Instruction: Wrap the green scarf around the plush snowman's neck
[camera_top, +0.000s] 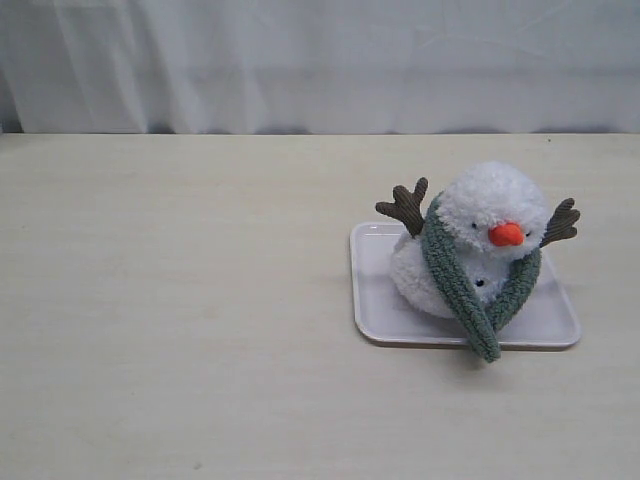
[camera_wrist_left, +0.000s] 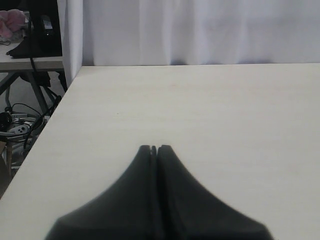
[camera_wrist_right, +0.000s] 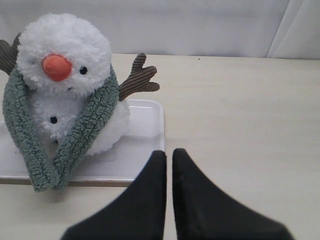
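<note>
Both claws were pinched closed with nothing in them. The left gripper (camera_wrist_left: 154, 149) hung over bare table (camera_wrist_left: 200, 110), and the right gripper (camera_wrist_right: 169, 152) sat low in the right wrist frame, just short of the tray's edge. The plush snowman (camera_top: 490, 210) sat upright on a white tray (camera_top: 372, 310), right of centre in the exterior view. The green scarf (camera_top: 452, 275) was draped round the snowman's neck (camera_wrist_right: 67, 94), its two ends meeting in a V low in front, tips at the tray's front rim.

Handling-wise, the scarf looked fuzzy, floppy and near weightless, so it would probably sag from wherever it got pinched and cling to the plush rather than slide. Best grab looked like a rounded end, away from the body. The snowman looked light and squashy too; a tug on the scarf could likely tip it or skate the tray. Nothing fragile.

The table was a pale, matte, wood-look top with lots of room toward the left. A white curtain (camera_top: 320, 60) closed off the back, and cables (camera_wrist_left: 20, 127) showed past the table's edge at the left of the left wrist view.
</note>
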